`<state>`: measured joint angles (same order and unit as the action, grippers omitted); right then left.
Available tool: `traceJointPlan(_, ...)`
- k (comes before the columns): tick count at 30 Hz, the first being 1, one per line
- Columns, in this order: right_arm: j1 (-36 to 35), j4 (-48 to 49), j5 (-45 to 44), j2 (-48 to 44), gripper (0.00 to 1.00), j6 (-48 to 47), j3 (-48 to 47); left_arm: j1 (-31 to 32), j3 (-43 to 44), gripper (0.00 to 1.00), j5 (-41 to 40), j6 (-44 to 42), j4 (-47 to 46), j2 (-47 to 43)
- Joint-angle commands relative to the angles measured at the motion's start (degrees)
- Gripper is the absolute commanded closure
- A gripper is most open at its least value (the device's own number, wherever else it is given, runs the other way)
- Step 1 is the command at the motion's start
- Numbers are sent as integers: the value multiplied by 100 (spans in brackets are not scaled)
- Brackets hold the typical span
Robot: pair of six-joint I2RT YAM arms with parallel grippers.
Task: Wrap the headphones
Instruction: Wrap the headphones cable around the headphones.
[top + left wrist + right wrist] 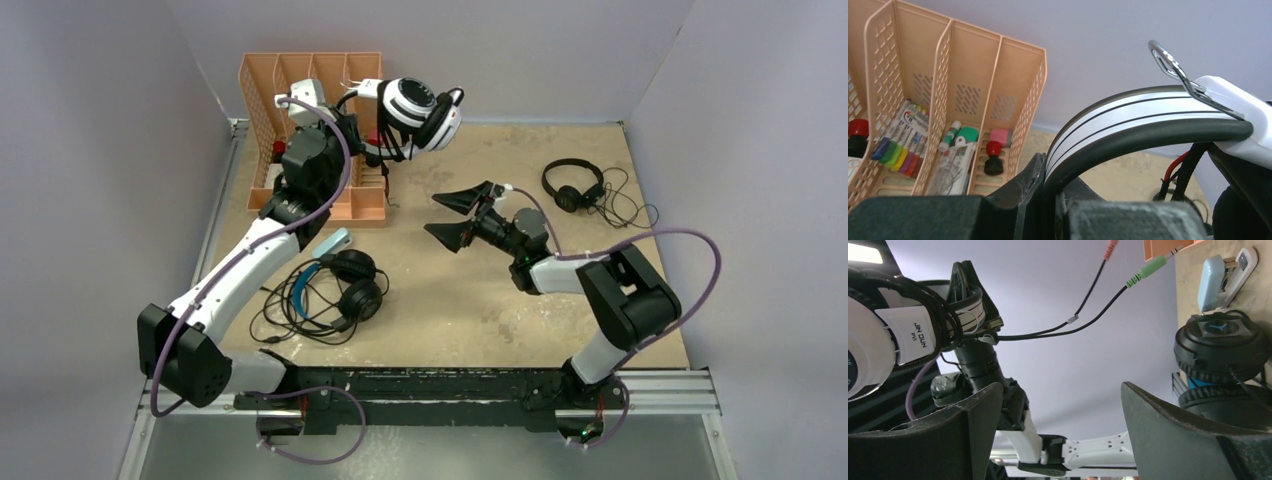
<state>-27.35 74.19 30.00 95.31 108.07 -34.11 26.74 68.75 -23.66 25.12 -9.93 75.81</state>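
Nearest the arm bases, the black over-ear headset with a blue headband (pixel 340 285) lies flat on the tan tabletop (pixel 480 320), just in front of the peach plastic slotted desk rack (pixel 300 75). Its thin black cable (pixel 285 325) sits in loose loops on the near side.

Farther in, to the right of the rack's front edge, the right gripper (pixel 432 215) hangs above the table. Its black jaws are spread wide with nothing between them, and bare tabletop lies all round it. Well to the right of the rack, near the table's right edge, the slim all-black headset (pixel 573 185) lies flat with its loose tangled cord (pixel 625 205) alongside.

Farthest back, the left gripper (pixel 1048 200) is clamped tight on the headband of the white-and-black over-ear headset (pixel 420 108). It holds the headset in the air just off the rack's right-hand end, close to the grey back wall (pixel 520 50).

The left wrist view shows the white, black-striped headband (pixel 1128 112) pinched between the jaws, with a bent wire slider (pixel 1168 62) at its end. The right wrist view shows black cord bunched round that band beside the white ear cup (pixel 868 355). Two free ends, tipped with a pink and a green plug (pixel 1148 267), reach out toward the rack. The rack's compartments hold coloured markers (pixel 898 145).
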Motion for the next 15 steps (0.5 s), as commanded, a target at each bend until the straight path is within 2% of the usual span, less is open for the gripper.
traceJointPlan(1,-150,-1139,-583,-637,11,288,-75,-11,2,100,-95,518,-1474,-54)
traceJointPlan(6,-389,-3302,-858,-1155,4,595,-642,-11,-182,100,-188,582,-1803,-23)
traceJointPlan(10,-544,-3704,-1224,-1296,2,944,-835,-2,-223,100,-169,577,-1930,20)
traceJointPlan(15,-695,-3851,-1100,-947,2,1313,-1245,28,-371,100,-174,594,-2127,21)
